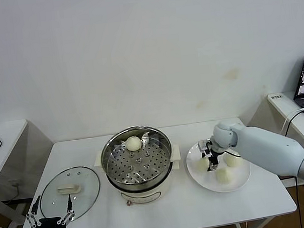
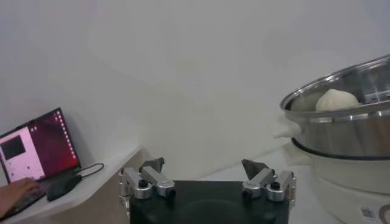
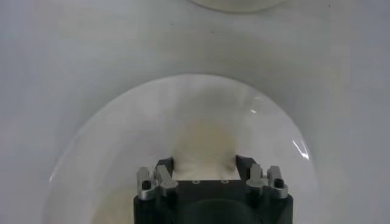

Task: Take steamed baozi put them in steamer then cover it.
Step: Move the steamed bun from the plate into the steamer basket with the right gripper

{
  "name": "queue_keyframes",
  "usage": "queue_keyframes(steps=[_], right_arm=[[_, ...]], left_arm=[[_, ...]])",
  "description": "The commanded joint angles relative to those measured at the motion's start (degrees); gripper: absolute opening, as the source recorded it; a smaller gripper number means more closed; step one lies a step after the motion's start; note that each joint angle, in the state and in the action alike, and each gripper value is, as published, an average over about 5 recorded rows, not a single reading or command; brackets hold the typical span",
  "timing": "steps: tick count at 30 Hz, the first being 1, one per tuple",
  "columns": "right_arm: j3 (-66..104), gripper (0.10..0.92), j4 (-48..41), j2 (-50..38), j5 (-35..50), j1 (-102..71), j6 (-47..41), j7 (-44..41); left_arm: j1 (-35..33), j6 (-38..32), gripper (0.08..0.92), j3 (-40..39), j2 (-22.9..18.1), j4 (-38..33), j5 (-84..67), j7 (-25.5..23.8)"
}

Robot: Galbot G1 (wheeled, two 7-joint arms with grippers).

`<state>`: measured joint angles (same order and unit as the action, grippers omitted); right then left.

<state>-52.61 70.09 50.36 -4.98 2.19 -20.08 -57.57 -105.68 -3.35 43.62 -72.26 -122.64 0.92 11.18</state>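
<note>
the round shiny metal steamer basket with holes in its bottom (image 1: 137, 159) sits on a cream-white pot base (image 1: 144, 194) in the middle of the white table (image 1: 168, 213). one small round off-white bun (image 1: 133, 143) lies inside it, at the far side. in the left wrist view that bun (image 2: 332, 99) peeks over the rim of the steamer (image 2: 341, 122).

to the right of the steamer is a flat white plate (image 1: 243, 179) with three more off-white buns on it. the right gripper (image 1: 212, 159) is down on the plate, and its two fingers sit on either side of the left bun (image 1: 203, 164), touching it. in the right wrist view the fingers (image 3: 163, 165) hug that bun (image 3: 204, 149) close.

the round clear glass lid with a cream handle (image 1: 70, 192) lies flat on the table to the left of the steamer. the left gripper (image 1: 50, 216) waits at the near edge of the lid, its fingers (image 2: 152, 165) wide apart and holding nothing.
</note>
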Motion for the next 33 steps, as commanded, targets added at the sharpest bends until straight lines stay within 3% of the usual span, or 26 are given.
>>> queue_keyframes(steps=[1, 8, 14, 23, 33], right_arm=[[-3.71, 0.641, 4.57, -2.91, 5.4, 10.0, -1.5, -1.52], [-12.31, 0.646, 11.05, -5.78, 14.68, 26.59, -3.65, -2.25], [-16.62, 0.653, 14.78, -3.0, 22.42, 36.73, -6.58, -0.3], [-16.74, 0.653, 15.0, 9.59, 32.87, 37.01, -13.07, 5.51], [-16.51, 0.653, 6.61, 24.8, 33.76, 28.97, -17.62, 8.45]], left_arm=[[0.1, -0.01, 0.823, -0.14, 0.15, -0.13, -0.02, 0.05], [0.55, 0.03, 0.823, -0.7, 0.21, -0.12, -0.02, 0.13], [0.95, 0.15, 0.823, -1.06, 0.49, -0.38, -0.03, 0.06], [1.1, 0.12, 0.823, -1.19, 0.56, -0.24, -0.03, 0.1], [0.78, 0.18, 0.823, -0.89, 0.16, -1.02, 1.06, 0.22]])
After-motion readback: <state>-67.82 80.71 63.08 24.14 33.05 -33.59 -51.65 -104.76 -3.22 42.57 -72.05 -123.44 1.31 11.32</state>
